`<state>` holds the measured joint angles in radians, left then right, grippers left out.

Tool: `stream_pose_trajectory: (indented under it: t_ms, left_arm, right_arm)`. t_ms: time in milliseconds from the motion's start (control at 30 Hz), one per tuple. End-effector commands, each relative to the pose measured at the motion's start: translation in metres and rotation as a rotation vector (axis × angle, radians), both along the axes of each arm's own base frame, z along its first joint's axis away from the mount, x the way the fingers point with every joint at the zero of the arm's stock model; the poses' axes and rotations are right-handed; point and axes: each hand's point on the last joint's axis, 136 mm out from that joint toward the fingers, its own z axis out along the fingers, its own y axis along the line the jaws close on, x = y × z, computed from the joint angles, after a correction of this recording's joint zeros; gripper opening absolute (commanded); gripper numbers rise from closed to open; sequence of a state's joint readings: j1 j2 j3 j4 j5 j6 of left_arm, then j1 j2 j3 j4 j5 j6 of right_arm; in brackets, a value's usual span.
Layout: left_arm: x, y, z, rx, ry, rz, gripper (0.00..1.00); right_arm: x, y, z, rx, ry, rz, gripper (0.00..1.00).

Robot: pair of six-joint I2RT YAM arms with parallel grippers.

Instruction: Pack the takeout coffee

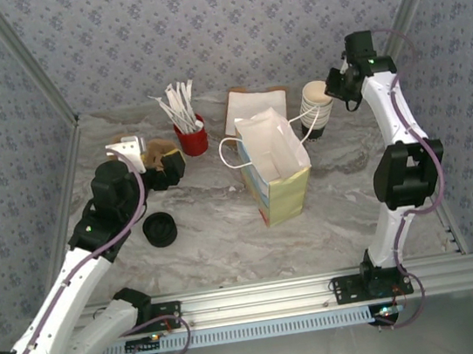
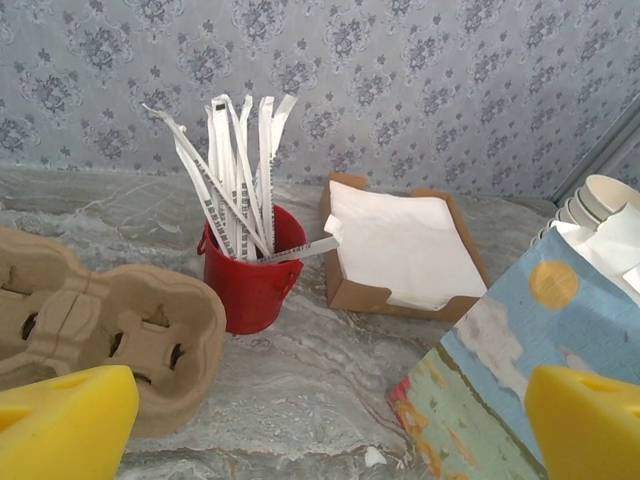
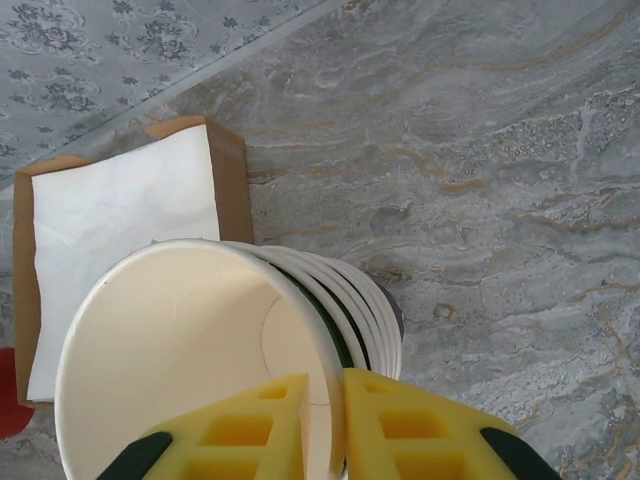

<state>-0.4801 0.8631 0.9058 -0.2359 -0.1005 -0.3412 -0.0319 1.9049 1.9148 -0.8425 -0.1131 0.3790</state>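
Atop the stack [image 3: 378,322], fingers [image 3: 405,425] close on a cream-lined cup [image 3: 170,345].

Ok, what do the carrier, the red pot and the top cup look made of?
Carrier: moulded paper pulp by the look, matt brown, with soft rounded edges.
Red pot: smooth with a slight sheen, painted metal or plastic; cannot tell which.
Top cup: likely paper, matt cream inside, thin wall with a visible seam.
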Motion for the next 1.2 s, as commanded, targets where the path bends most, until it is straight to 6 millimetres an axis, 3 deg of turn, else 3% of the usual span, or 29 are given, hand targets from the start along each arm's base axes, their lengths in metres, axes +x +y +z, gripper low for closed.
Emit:
stream_pose_trajectory:
  t_ms: [0, 167, 300, 433, 500, 833, 967, 1167]
  left_arm:
    - [0.0, -0.004, 0.001, 0.002, -0.012, -0.014, 0.99]
    - [-0.001, -0.003, 0.004, 0.0, -0.016, -0.015, 0.99]
    - [-0.001, -0.002, 0.003, 0.004, -0.012, -0.01, 0.99]
    - [-0.002, -0.001, 0.0, 0.009, -0.006, -0.007, 0.99]
    - [-0.002, -0.001, 0.001, 0.006, -0.008, -0.006, 0.99]
    - [-0.005, 0.002, 0.002, 0.006, -0.011, 0.002, 0.99]
    - [-0.006, 0.003, 0.002, 0.006, -0.009, 0.004, 0.99]
    - [-0.006, 0.003, 0.003, 0.006, -0.007, 0.004, 0.99]
  right_arm:
    - [0.001, 0.005, 0.006, -0.002, 0.002, 0.015, 0.14]
    - [0.001, 0.005, 0.014, -0.007, -0.006, 0.02, 0.02]
    - [0.0, 0.004, 0.014, -0.013, 0.0, 0.017, 0.15]
    - [0.0, 0.004, 0.011, -0.014, 0.009, 0.019, 0.15]
    - [0.001, 0.005, 0.01, -0.012, 0.009, 0.021, 0.09]
    - [0.005, 0.004, -0.006, -0.013, 0.046, 0.015, 0.2]
    - [0.005, 0.003, -0.007, -0.015, 0.051, 0.012, 0.13]
    - [0.003, 0.002, 0.011, -0.029, 0.022, 0.015, 0.04]
